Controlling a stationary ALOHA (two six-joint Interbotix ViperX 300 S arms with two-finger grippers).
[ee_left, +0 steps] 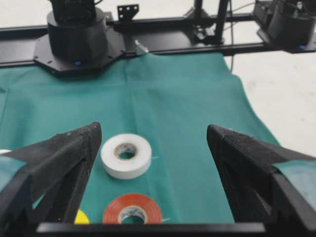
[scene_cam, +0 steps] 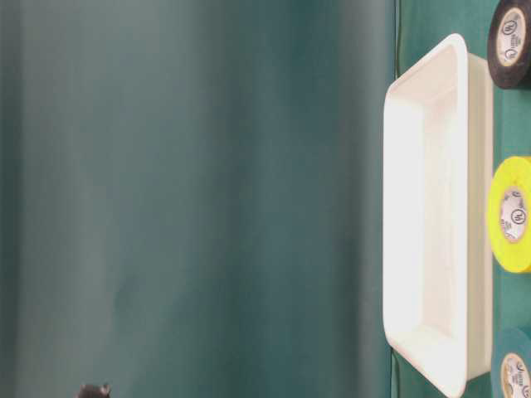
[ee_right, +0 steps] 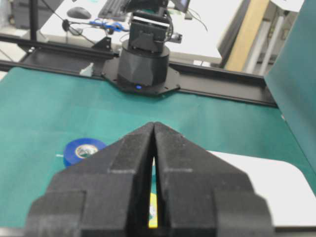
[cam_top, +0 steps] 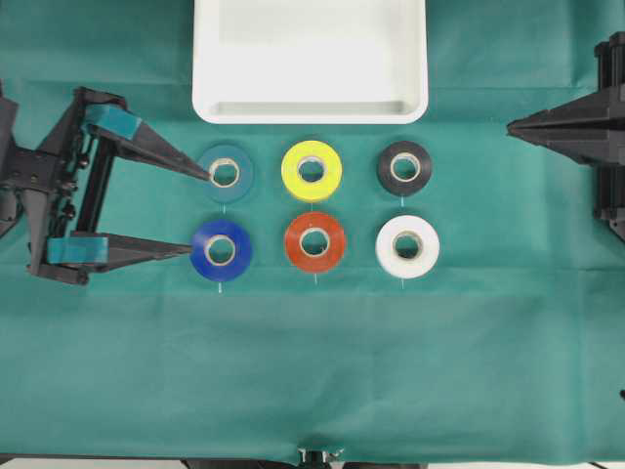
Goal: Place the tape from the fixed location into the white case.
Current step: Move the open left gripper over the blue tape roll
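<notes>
Tape [cam_top: 222, 250]: deep royal-blue roll, pale cardboard core w/ printed ring inside, lying flat on the green cloth [cam_top: 312, 371] covering the counter. Bottom-left spot of a 2x3 grid of rolls. Small white tick mark on cloth just below it. Also seen in right wrist view [ee_right: 84, 149], flat, left of the right claw's fingers.

Neighbors: teal blue-green roll [cam_top: 226, 173] directly above it in overhead view, orange-red roll [cam_top: 314, 242] just beside on its right, yellow roll [cam_top: 312, 170] above that, then black roll [cam_top: 404, 168] top right and white roll [cam_top: 407, 246] bottom right. All flat, none touching each other.

White case [cam_top: 205, 59]: shallow white rect tray, rounded corners, raised rim, sits above the top row of rolls, near but apart from them. Nothing visible inside. Table-level view shows the case [scene_cam: 460, 215] rotated, w/ black, yellow and teal rolls at the frame's right edge.

Left claw [cam_top: 201, 214]: jaws spread wide, holding nothing. One fingertip [cam_top: 200, 173] over the left rim of the teal roll's centre hole, the other [cam_top: 181, 251] at the tape's left edge; contact can't tell from overhead. Left wrist view looks btw both fingers at white and orange-red rolls; tape not in that view.

Right claw [cam_top: 516, 125]: at right edge of overhead, well apart from all rolls, fingers pressed together, nothing btw them.
</notes>
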